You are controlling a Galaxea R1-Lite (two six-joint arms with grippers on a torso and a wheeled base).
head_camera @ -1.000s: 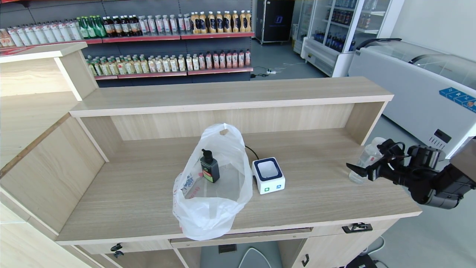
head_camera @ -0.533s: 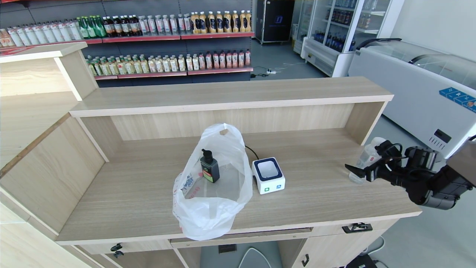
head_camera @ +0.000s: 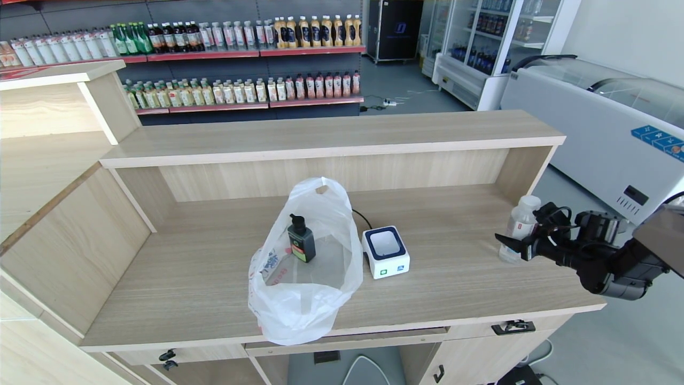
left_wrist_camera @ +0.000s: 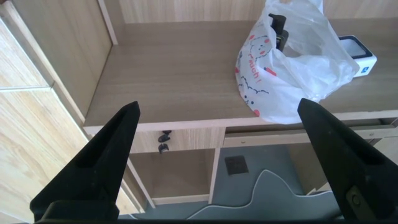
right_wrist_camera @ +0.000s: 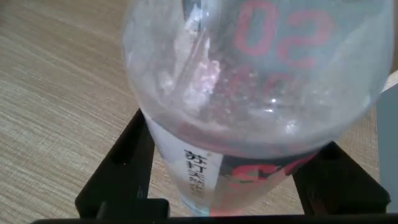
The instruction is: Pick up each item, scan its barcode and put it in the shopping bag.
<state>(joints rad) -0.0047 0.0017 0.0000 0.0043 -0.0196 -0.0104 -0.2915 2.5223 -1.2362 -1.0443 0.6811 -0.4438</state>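
My right pincer point(head_camera: 513, 241) sits around the bottle point(head_camera: 521, 216), clamped or not I cannot tell; I should grip mid-body, lift straight, then face its barcode to the scanner point(head_camera: 386, 251).

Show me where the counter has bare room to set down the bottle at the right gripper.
The widest bare patch of counter lies between the left side wall and the shopping bag. Another lies between the scanner and the clear bottle in the right gripper. The middle is crowded: bag and scanner sit close together.
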